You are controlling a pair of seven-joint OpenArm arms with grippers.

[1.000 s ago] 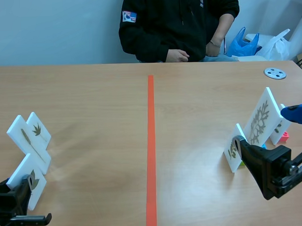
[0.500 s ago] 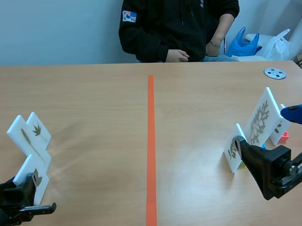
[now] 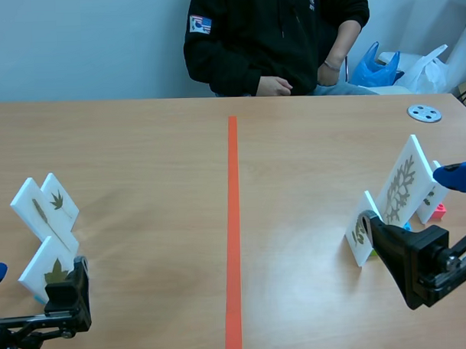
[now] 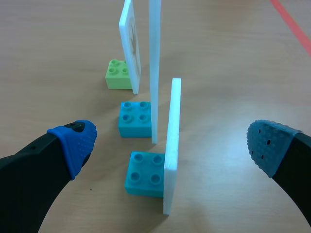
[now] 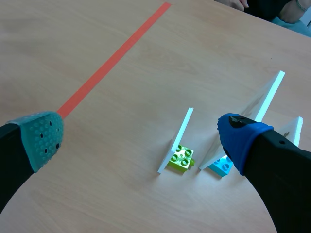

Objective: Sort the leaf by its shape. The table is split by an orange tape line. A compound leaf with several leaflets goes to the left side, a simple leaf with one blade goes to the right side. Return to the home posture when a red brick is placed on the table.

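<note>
Straddling the nearest leaf card [image 4: 171, 111] with the left claw [image 4: 172, 143] spread wide, empty. Probably calling for a straight lift away, touching neither face of the card.

We note the left gripper [image 4: 172, 143] spread wide, one blue pad on each side of the nearest white card [image 4: 171, 160]. The card stands upright, edge-on to us, in a turquoise brick [image 4: 145, 174]. Ahead of it a second card [image 4: 154, 58] stands in a blue brick [image 4: 134, 119], and a third card [image 4: 130, 43] in a green brick [image 4: 118, 74], all on the table [image 4: 58, 39].
</note>
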